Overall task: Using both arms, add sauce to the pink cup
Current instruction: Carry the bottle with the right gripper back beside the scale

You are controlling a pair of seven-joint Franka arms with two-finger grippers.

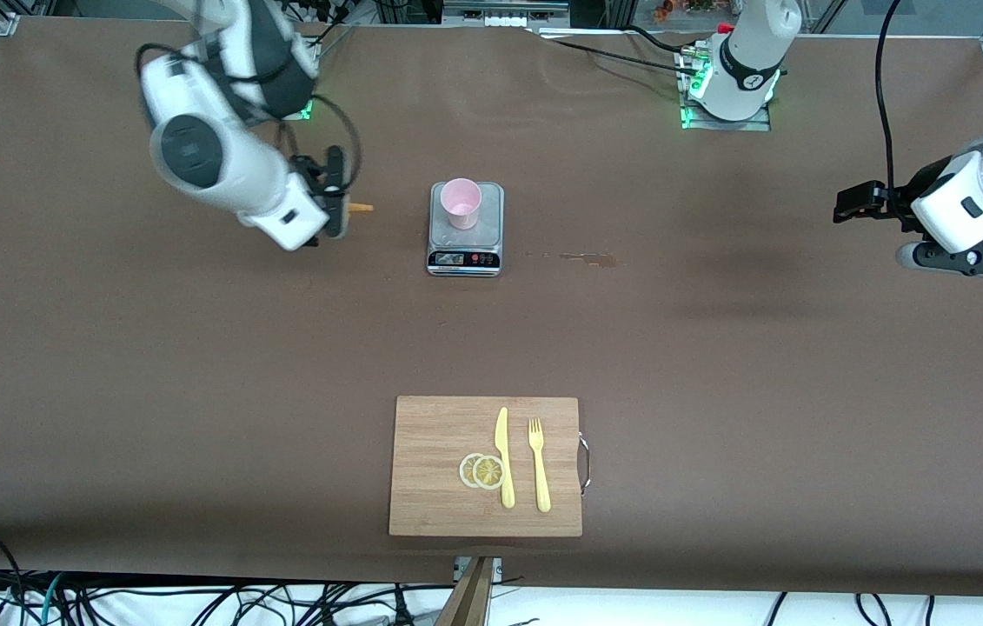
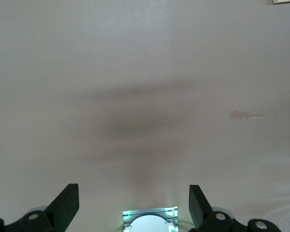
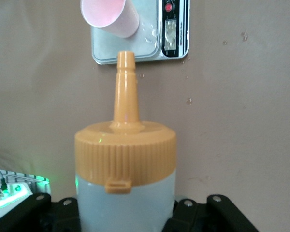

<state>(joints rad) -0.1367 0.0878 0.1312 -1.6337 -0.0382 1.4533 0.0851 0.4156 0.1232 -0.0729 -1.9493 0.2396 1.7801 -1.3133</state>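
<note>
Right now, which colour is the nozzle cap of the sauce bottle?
Orange. The nozzle cap of the sauce bottle shows best in the right wrist view.

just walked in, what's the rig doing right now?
The right gripper is shut on the sauce bottle, held up on its side over the table with the orange nozzle pointing toward the pink cup. The cup stands on a small scale and looks empty. The left gripper waits open over the left arm's end of the table, holding nothing.
</note>
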